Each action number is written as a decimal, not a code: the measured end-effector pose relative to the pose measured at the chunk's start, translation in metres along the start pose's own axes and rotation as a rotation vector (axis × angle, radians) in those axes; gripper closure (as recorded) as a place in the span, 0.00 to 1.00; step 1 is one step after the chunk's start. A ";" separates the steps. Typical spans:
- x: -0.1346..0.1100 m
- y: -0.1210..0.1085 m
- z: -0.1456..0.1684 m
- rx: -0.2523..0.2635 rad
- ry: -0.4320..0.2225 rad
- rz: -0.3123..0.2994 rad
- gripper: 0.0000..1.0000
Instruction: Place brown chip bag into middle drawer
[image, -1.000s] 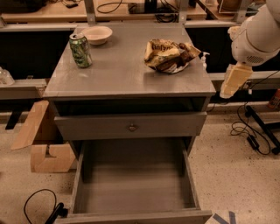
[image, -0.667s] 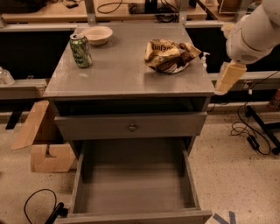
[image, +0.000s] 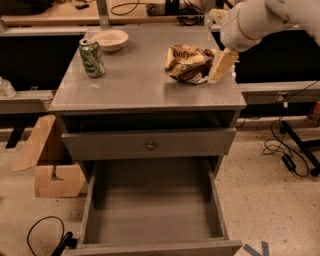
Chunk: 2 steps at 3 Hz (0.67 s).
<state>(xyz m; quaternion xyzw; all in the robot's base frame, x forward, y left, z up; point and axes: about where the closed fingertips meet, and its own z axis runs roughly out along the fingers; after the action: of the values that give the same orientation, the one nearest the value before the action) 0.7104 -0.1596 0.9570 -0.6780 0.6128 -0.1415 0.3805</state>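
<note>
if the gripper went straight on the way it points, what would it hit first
Probably the brown chip bag: the gripper sits at its right edge, angled down-left. Depth is unclear, so it might meet the cabinet top beside it instead.

readable text: none | brown chip bag (image: 188, 63): dark lettering, illegible | gripper (image: 220, 69): at bag's right edge

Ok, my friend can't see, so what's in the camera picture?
The robot's pincer hangs close beside a brown chip bag lying on a grey cabinet top. Below, the middle drawer stands pulled open. A green can and a pale bowl sit at the top's far left corner.
</note>
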 end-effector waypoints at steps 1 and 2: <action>-0.015 -0.019 0.032 0.013 -0.080 -0.009 0.00; -0.012 -0.020 0.059 0.015 -0.123 0.033 0.00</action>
<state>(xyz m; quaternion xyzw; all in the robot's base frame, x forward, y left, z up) 0.7612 -0.1290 0.9352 -0.6724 0.5983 -0.0977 0.4246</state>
